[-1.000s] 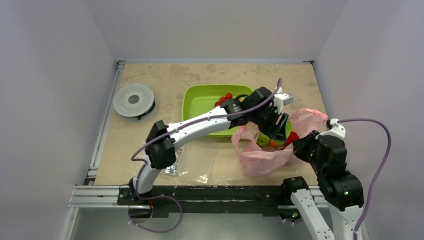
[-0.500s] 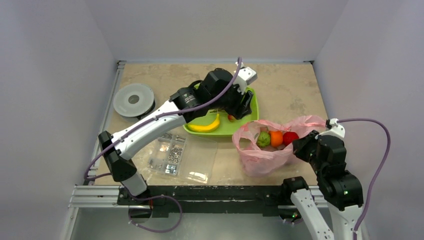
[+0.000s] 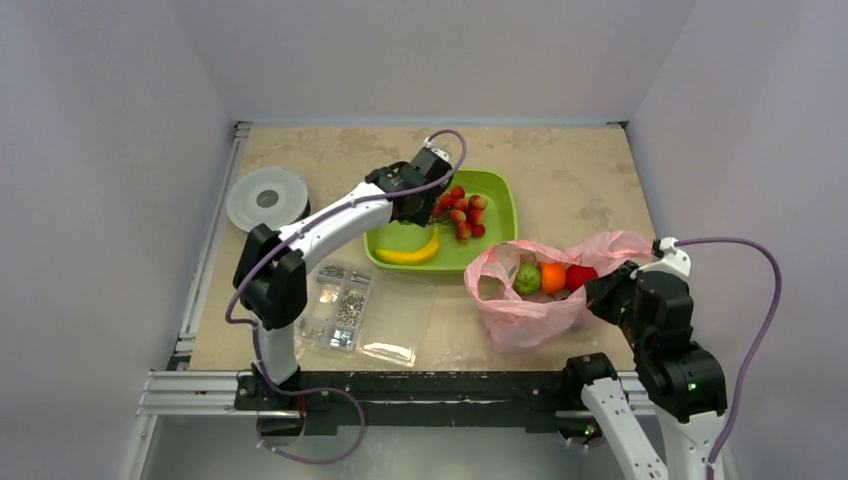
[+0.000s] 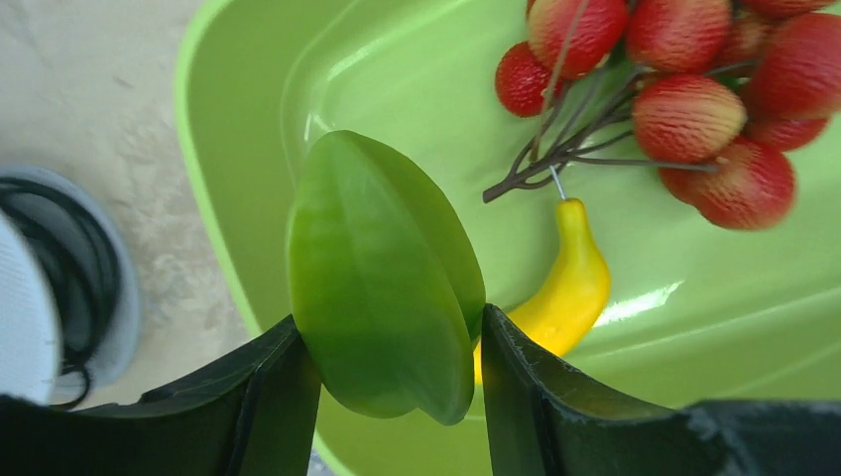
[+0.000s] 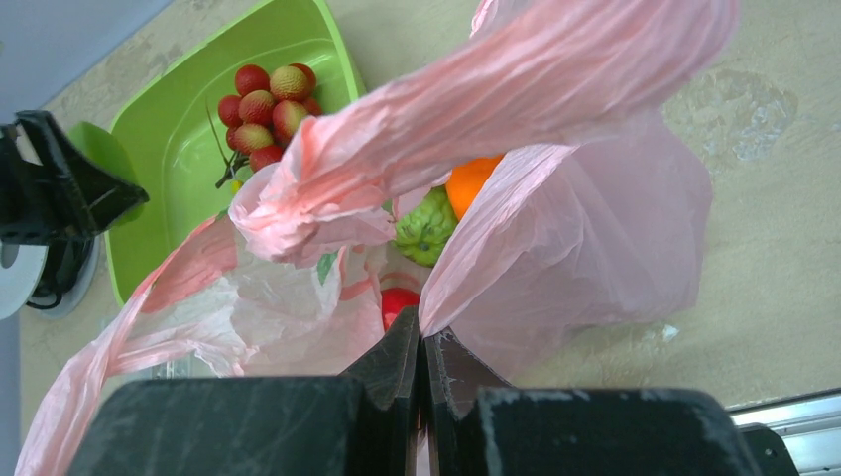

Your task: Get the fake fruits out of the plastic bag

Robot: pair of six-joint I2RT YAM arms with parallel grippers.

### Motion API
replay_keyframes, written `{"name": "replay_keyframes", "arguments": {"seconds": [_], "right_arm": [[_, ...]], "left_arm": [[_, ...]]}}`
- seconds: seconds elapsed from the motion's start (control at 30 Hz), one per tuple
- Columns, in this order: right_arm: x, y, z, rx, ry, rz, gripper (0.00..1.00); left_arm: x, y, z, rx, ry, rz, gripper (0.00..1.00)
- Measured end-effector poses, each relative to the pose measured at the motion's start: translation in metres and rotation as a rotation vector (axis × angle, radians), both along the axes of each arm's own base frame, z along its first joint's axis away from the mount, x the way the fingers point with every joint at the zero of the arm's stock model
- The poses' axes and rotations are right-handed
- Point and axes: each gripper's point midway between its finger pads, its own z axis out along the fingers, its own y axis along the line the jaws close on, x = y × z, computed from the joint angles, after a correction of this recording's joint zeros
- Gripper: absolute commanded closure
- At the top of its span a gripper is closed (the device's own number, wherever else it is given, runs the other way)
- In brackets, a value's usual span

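While the left claw [image 4: 392,382] hangs over the left half of the green tray [image 4: 248,129], it is clamped on a smooth green piece [image 4: 382,278], one finger on each side of it. From the top camera that claw [image 3: 418,205] sits above the tray's [image 3: 495,185] far left corner. Whether the green piece touches the tray floor, I cannot tell.

Down in the tray, the little yellow banana [image 4: 565,288] lies near the front left, just beside a bunch of red berries [image 4: 694,109] on dark stems. The overhead view shows the banana [image 3: 410,250] along the near edge and the berries [image 3: 462,210] further back.

Over on the right, the pink bag [image 3: 530,310] lies on the table [image 3: 330,160], just right of the tray, its mouth open upward. Three fruits sit inside in a row: a bumpy green one [image 3: 527,278], an orange one [image 3: 552,276] and a red one [image 3: 580,275]. The right claw [image 3: 600,290] is at the bag's right side, and its own camera shows the fingers [image 5: 397,352] pinched tight together on the bag's thin film [image 5: 595,248], one handle stretched up across the view.

Left of the tray rests a grey spool [image 3: 267,200], and near it a clear box of screws [image 3: 360,310].
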Motion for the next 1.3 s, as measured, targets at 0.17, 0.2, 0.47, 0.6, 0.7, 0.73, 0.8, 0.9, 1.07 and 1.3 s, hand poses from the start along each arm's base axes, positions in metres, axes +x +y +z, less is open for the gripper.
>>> {"name": "replay_keyframes", "arguments": {"seconds": [0.17,0.2,0.47,0.6,0.7,0.73,0.8,0.9,1.07,1.3], "right_arm": [[0.0,0.0,0.0,0.0,0.0,0.001,1.0],[0.0,0.0,0.0,0.001,0.0,0.001,1.0],[0.0,0.0,0.0,0.001,0.0,0.001,1.0],[0.0,0.0,0.0,0.001,0.0,0.001,1.0],[0.0,0.0,0.0,0.0,0.0,0.001,1.0],[0.0,0.0,0.0,0.0,0.0,0.001,1.0],[0.0,0.0,0.0,0.0,0.0,0.001,1.0],[0.0,0.0,0.0,0.0,0.0,0.001,1.0],[0.0,0.0,0.0,0.001,0.0,0.001,1.0],[-0.001,0.0,0.002,0.001,-0.005,0.001,1.0]], "left_arm": [[0.011,0.011,-0.062,-0.062,0.189,0.075,0.65],[0.01,0.011,-0.073,-0.076,0.228,0.08,0.55],[-0.009,0.016,-0.104,-0.132,0.362,0.112,0.11],[-0.012,0.014,-0.087,-0.164,0.343,0.096,0.0],[-0.012,0.011,-0.066,-0.195,0.318,0.084,0.06],[-0.012,0.009,-0.058,-0.214,0.31,0.073,0.1],[-0.02,-0.002,-0.021,-0.314,0.284,0.01,0.27],[-0.033,-0.032,0.032,-0.49,0.249,-0.111,0.36],[-0.089,-0.125,0.144,-0.751,0.158,-0.491,0.48],[-0.194,-0.219,0.184,-0.822,0.252,-0.869,0.6]]}}
